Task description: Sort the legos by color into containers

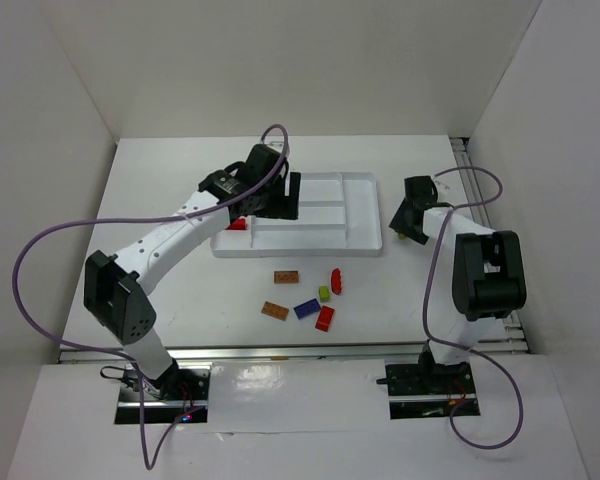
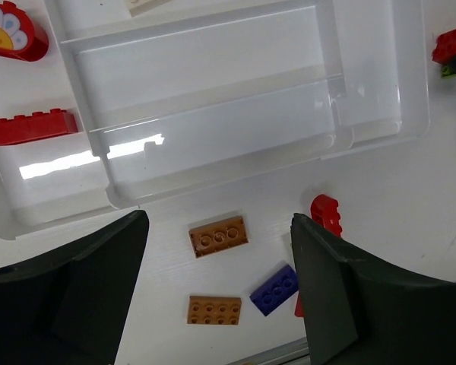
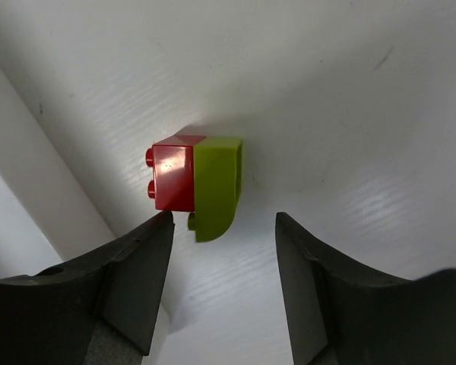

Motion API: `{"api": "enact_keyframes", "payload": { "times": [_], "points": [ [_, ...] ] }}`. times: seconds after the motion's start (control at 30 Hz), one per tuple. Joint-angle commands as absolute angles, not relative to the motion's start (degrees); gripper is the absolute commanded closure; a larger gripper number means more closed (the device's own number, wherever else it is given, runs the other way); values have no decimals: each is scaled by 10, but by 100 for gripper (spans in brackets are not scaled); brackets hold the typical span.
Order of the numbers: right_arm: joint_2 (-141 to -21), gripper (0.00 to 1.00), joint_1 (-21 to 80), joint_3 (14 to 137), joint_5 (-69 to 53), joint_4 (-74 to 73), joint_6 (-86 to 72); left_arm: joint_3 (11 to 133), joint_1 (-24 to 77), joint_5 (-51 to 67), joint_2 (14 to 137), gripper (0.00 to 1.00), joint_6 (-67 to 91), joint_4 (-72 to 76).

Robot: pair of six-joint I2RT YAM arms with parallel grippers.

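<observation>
The white tray (image 1: 332,228) lies mid-table, with a squarish section and long slots. A red brick (image 1: 238,225) lies in its left section; in the left wrist view it (image 2: 33,126) lies by a red flower-printed piece (image 2: 11,30) and a cream piece (image 2: 147,6). My left gripper (image 1: 280,200) hovers over the tray's left part, open and empty (image 2: 219,220). Loose on the table are two brown-orange bricks (image 1: 286,277) (image 1: 274,310), a blue brick (image 1: 305,308), a lime green one (image 1: 323,293) and two red ones (image 1: 325,318) (image 1: 336,281). My right gripper (image 1: 410,222) is open, just short of a joined red-and-lime piece (image 3: 195,184).
White walls enclose the table on three sides. The right gripper sits between the tray's right wall (image 3: 23,144) and the table's right edge rail (image 1: 467,160). A purple cable (image 1: 40,245) loops off the left arm.
</observation>
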State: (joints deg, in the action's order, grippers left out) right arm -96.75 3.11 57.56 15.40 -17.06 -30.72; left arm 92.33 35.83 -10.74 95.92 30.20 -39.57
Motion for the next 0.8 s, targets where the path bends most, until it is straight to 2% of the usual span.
{"api": "enact_keyframes", "payload": {
  "times": [0.0, 0.27, 0.4, 0.43, 0.57, 0.67, 0.73, 0.77],
  "points": [
    [-985, 38, 15, 601, 149, -123, -290, 938, 365, -120, 954, 14, 302, -388],
    [-1009, 53, 4, 604, 119, -119, -258, 938, 365, -136, 971, 14, 302, -394],
    [-1004, 69, -2, 604, 112, -113, -258, 943, 365, -136, 976, 15, 302, -394],
    [-1004, 76, -2, 604, 104, -107, -251, 943, 365, -136, 976, 15, 302, -394],
    [-990, 89, -2, 604, 98, -116, -245, 997, 370, -142, 1007, 15, 294, -448],
    [-953, 89, -2, 604, 84, -134, -245, 1075, 370, -137, 1051, 12, 279, -490],
    [-908, 89, 4, 599, 78, -162, -245, 1121, 363, -83, 1071, 8, 266, -507],
    [-890, 89, 10, 599, 78, -171, -240, 1131, 354, -19, 1071, 5, 261, -507]
  ]
}}
